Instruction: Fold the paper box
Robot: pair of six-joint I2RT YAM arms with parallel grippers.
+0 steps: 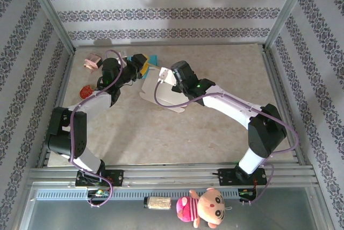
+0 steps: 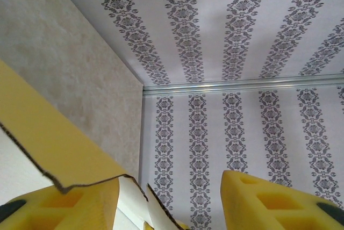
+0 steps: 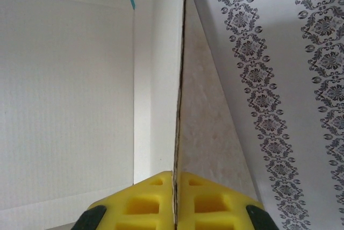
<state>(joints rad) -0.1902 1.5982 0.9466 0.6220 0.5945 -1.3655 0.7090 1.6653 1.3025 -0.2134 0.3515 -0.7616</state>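
The paper box (image 1: 164, 98) is white cardboard with yellow and teal printed flaps, lying partly folded at the table's back middle. My right gripper (image 1: 171, 77) is shut on the box's upright wall; in the right wrist view the thin wall edge (image 3: 180, 79) runs straight into the closed yellow fingertips (image 3: 156, 187), with the white inner panel (image 3: 70, 95) to the left. My left gripper (image 1: 141, 62) is at the box's far left corner. In the left wrist view its jaws (image 2: 171, 187) stand apart, and a yellow flap (image 2: 48, 138) crosses over the left finger (image 2: 80, 203), its torn-looking edge between the fingers.
A pink object (image 1: 92, 61) and a red one (image 1: 86, 91) lie by the left wall behind the left arm. Patterned walls enclose the table on three sides. A plush toy (image 1: 201, 207) and a small roll (image 1: 157, 203) lie below the front rail.
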